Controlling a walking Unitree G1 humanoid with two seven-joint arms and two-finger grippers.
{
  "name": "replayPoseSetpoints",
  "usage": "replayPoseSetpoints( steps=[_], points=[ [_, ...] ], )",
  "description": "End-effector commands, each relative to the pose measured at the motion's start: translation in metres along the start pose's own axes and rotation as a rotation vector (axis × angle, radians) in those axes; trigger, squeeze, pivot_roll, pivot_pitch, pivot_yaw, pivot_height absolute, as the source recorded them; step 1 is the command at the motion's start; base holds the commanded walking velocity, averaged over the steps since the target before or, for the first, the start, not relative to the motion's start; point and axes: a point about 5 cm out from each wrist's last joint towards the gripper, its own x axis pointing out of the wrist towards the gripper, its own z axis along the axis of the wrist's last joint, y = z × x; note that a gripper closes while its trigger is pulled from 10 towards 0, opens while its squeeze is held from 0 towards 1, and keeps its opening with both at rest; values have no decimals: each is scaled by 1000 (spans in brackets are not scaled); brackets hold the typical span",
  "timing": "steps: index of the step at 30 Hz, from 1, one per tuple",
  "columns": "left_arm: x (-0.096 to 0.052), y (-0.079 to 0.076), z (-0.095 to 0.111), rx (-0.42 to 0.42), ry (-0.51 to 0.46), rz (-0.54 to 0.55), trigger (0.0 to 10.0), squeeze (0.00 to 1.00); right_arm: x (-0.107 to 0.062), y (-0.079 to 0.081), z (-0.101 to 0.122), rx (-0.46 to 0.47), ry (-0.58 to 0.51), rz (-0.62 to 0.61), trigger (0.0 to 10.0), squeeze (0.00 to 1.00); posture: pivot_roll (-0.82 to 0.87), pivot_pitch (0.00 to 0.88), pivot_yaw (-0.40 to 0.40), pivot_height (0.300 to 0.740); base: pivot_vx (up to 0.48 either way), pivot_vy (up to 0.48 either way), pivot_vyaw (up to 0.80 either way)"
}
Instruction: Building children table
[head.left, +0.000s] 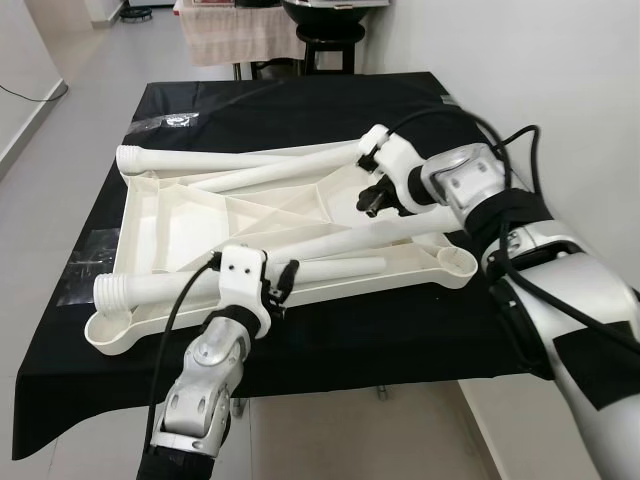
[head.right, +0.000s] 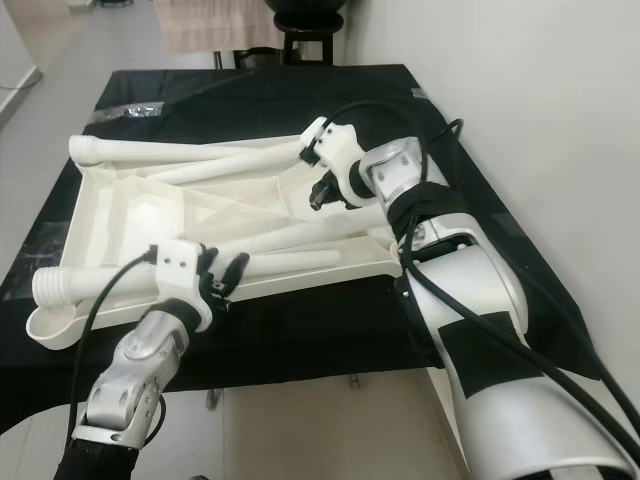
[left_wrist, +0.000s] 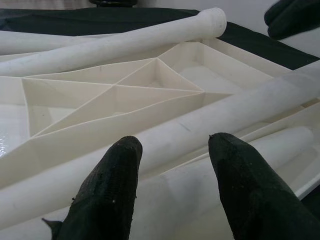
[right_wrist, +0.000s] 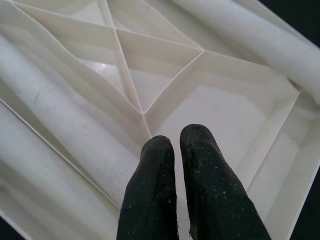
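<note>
Open left hand (head.left: 281, 281), closed right hand (head.left: 372, 203) over tabletop (head.left: 160, 225) on black cloth (head.left: 400, 330); grey floor (head.left: 80, 90).

white wall (head.left: 520, 50) | grey floor (head.left: 60, 130) | black-draped table (head.left: 300, 100) | dark stool (head.left: 330, 40)

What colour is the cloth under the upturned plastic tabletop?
Black cloth, plain, no pattern; clearest in the left eye view, under the white tabletop.

A desk covered in a black cloth (head.left: 330, 340) carries a white ribbed plastic tabletop (head.left: 160, 225), upside down, beneath both sets of jaws. A strip of clear tape lies well beyond them.
</note>
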Motion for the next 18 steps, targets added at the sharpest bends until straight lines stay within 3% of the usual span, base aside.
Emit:
replayPoseSetpoints(
  steps=[1, 3, 4, 8, 9, 11, 12, 13, 14, 15, 16, 17, 18],
  points=[
    [0, 3, -2, 5, 17, -1, 10000, 0, 2, 3, 0, -42, -25, 10, 10000, 0, -61, 82, -16, 740, 0, 0, 0],
    [3, 3, 1, 13, 9, -7, 10000, 0, 7, 5, -6, -136, -13, -11, 10000, 0, -60, 81, -15, 740, 0, 0, 0],
    [4, 3, 2, 19, 6, -9, 10000, 0, 8, 6, -3, -162, -60, -32, 10000, 0, -55, 78, -19, 740, 0, 0, 0],
    [4, 3, 2, 27, 3, -8, 10000, 0, 7, 6, 9, -139, -180, -76, 10000, 0, -50, 76, -22, 740, 0, 0, 0],
    [4, 3, 3, 28, -1, -5, 10000, 0, 5, 5, 15, -97, -241, -92, 10000, 984, -45, 75, -26, 740, 0, 0, 0],
    [3, 3, 3, 27, -5, -2, 10000, 0, 3, 3, 20, -57, -306, -103, 10000, 1000, -45, 75, -26, 740, 0, 0, 0],
    [3, 3, 4, 28, -12, 1, 10000, 0, -1, 3, 26, 5, -391, -93, 10000, 1000, -46, 75, -24, 740, 0, 0, 0],
    [3, 3, 4, 28, -12, 1, 10000, 0, -1, 3, 26, 5, -391, -93, 10000, 1000, -46, 75, -24, 740, 0, 0, 0],
    [3, 3, 6, 31, -19, 4, 10000, 0, -5, 1, 31, 79, -474, -90, 10000, 1000, -45, 75, -21, 740, 0, 0, 0],
    [3, 3, 6, 31, -19, 4, 10000, 0, -5, 1, 31, 79, -474, -90, 10000, 1000, -45, 75, -21, 740, 0, 0, 0],
    [3, 4, 10, 35, -35, 4, 10000, 0, -8, 1, 31, 147, -551, -87, 10000, 1000, -47, 77, -11, 740, 0, 0, 0],
    [3, 4, 10, 35, -35, 4, 10000, 0, -8, 1, 31, 147, -551, -87, 10000, 1000, -47, 77, -11, 740, 0, 0, 0],
    [4, 4, 13, 37, -51, 4, 10000, 0, -10, 0, 29, 205, -596, -90, 10000, 1000, -49, 78, -5, 740, 0, 0, 0]
  ],
)
